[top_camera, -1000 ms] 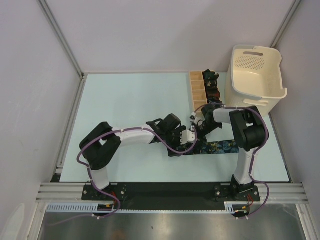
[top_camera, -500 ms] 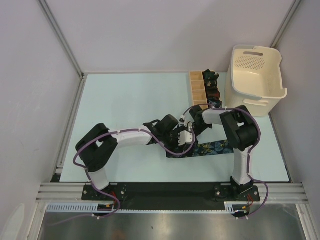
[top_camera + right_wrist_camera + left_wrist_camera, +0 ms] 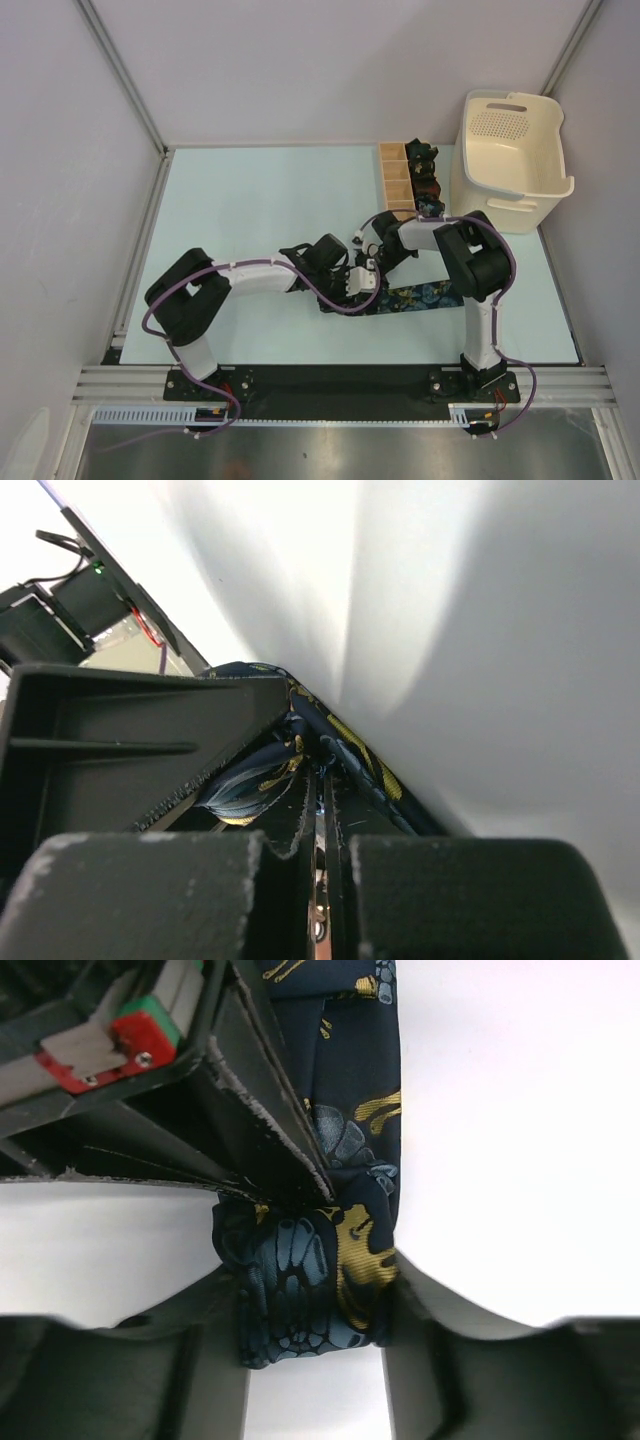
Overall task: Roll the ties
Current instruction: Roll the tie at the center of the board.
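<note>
We see the pale, smooth tabletop (image 3: 250, 200) carrying a cream plastic basket (image 3: 478, 182) with a perforated wall at its 2 o'clock corner. Just beside the basket, on its 9 o'clock side, stands a tan wooden divided box (image 3: 394, 180) with small dark coiled ties (image 3: 424, 172) in its compartments. The floral tie (image 3: 432, 294), navy woven cloth with blue and yellow blooms, lies flat toward 4 o'clock, and the black arms cover its rolled end. The left claw (image 3: 310, 1305) is grasping that puckered roll from both sides. The right claw (image 3: 320, 825) is clenched, its tips against the cloth at the roll's 12 o'clock side; we cannot tell whether it nips any fabric.
</note>
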Robot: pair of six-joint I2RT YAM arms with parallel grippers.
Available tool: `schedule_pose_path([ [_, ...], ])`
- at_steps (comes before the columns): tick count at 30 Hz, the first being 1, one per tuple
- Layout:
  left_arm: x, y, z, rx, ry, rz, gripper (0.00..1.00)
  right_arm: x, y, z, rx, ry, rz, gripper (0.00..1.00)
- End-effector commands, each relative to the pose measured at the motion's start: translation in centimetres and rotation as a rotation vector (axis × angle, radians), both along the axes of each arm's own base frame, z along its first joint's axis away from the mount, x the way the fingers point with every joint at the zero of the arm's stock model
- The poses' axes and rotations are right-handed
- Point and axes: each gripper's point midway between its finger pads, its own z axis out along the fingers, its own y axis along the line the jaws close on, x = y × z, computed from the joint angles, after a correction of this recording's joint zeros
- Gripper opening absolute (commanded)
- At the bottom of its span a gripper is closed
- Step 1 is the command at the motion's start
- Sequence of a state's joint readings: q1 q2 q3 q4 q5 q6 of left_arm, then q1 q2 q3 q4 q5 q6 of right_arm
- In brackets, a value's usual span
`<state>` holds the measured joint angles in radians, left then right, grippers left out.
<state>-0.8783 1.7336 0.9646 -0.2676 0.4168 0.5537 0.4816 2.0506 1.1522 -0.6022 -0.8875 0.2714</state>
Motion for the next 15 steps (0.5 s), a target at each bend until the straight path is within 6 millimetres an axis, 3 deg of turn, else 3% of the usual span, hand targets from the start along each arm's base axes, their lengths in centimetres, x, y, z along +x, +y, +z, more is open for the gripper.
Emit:
schedule_pose_path([
  [1,1.0,-0.5,1.3,-0.005,-0.034,-0.027,0.42,0.2,-0.2,-5.2,-0.147,-0.024,-0.041,0.00],
  [8,3.0,1.3,1.5,0.055,-0.068,-0.093,0.30,1.2,0.5,-4.3,-0.102,-0.026,-0.073,0.02],
  [12,2.4,2.0,0.8,0.083,-0.053,-0.122,0.29,3.2,0.0,-1.6,-0.050,-0.114,-0.109,0.23],
  [15,2.3,2.4,0.3,0.102,-0.054,-0.121,0.29,4.3,-0.5,1.2,-0.004,-0.159,-0.133,0.30],
])
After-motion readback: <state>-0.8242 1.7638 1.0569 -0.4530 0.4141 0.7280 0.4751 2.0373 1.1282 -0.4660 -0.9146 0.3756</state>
